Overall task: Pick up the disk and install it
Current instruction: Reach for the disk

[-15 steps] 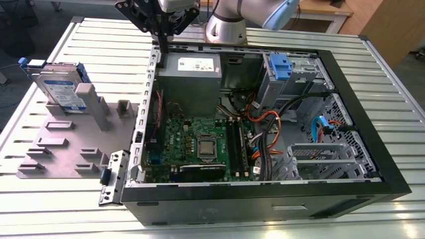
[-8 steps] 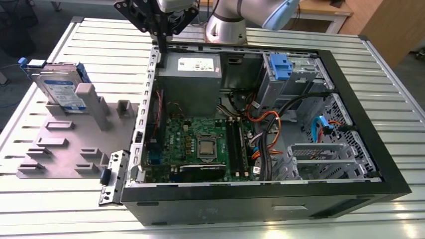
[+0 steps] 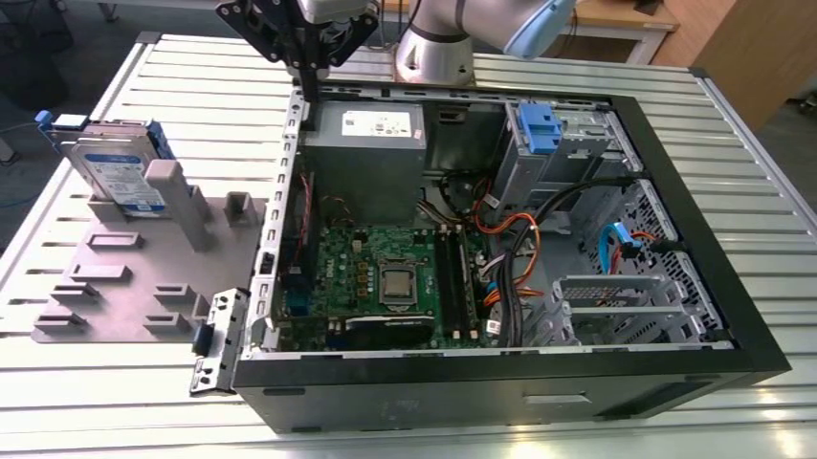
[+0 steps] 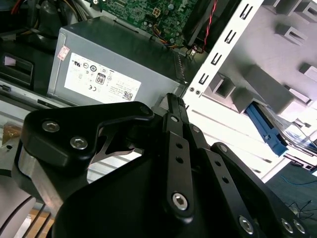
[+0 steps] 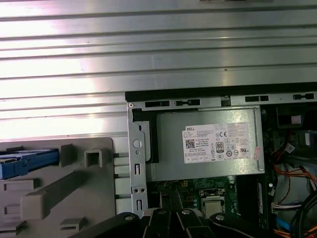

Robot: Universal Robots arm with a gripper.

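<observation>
Hanging above the rear edge of the open computer case (image 3: 511, 382), the gripper (image 3: 301, 113) points straight down on the arm. In the second wrist view the fingers (image 4: 174, 129) look pressed together at their tips, with nothing clamped between them. The tips line up with the pale perforated metal flange of the case wall. Whether they touch that flange cannot be told.

The disk (image 3: 118, 177) is well apart from the fingers, toward the exterior view's left of them and outside the case. It stands on edge in a slot of a grey holder plate (image 3: 128, 287), leaning against a grey upright post. Its white-and-blue label faces the camera and blue rails run along its edges. In the first wrist view one blue rail (image 5: 25, 161) shows at the edge of the grey plate. Nothing grips the disk.

The holder plate lies flat on the slatted metal table (image 3: 166, 86), just beside the case wall that runs below the fingers.

Closest to the fingers inside the case is the grey power-supply box (image 3: 364, 134), which has a white sticker and sits just beside the fingertips on the exterior view's right. Beyond it, further from the fingers, a blue drive carrier (image 3: 537, 129) sits in the metal bay at the far corner. The green motherboard (image 3: 383, 277) lies on the case floor below the power-supply box, with orange and black cables running beside it.
</observation>
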